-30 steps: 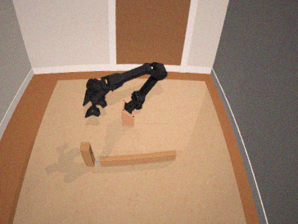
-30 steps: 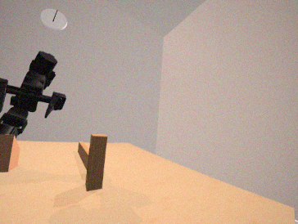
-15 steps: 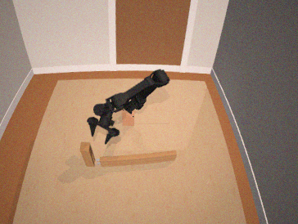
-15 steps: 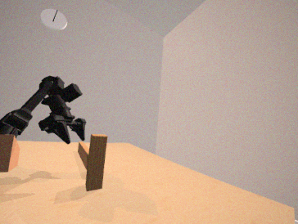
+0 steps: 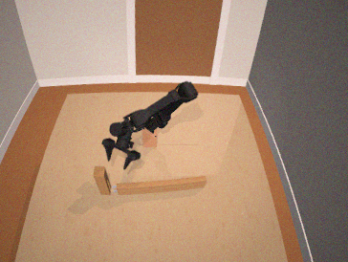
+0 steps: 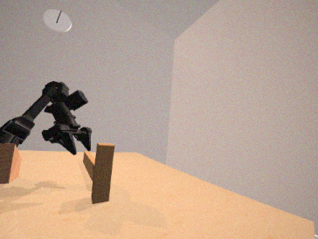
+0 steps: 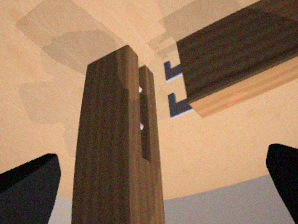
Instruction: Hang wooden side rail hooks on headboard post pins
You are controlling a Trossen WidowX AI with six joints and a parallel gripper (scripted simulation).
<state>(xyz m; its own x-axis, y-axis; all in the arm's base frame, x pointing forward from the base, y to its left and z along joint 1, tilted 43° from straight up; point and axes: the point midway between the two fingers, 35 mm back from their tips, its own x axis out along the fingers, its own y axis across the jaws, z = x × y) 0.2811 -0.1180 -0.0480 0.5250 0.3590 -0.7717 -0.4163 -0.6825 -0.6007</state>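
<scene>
The headboard post [image 5: 101,183] [image 6: 103,174] [image 7: 105,125] stands upright; the wrist view shows its slot with an upper pin [image 7: 140,90] and a lower pin [image 7: 142,126]. The wooden side rail [image 5: 163,185] [image 6: 88,163] [image 7: 235,60] lies on the table, its hooked end beside the post's slotted side. Its two steel hooks [image 5: 114,188] [image 7: 176,107] are outside the slot, with a small gap to the post. My gripper [image 5: 118,163] [image 6: 82,152] [image 7: 167,162] is open and empty, above the table near the post and the rail's hooked end. The post hides much of the rail in the exterior view.
A reddish wooden block [image 5: 149,139] [image 6: 9,163] stands on the table [image 5: 143,229] [image 6: 210,209] under the arm's base. The arm reaches over the table behind the post. Walls and a brown door panel [image 5: 177,38] stand beyond the table.
</scene>
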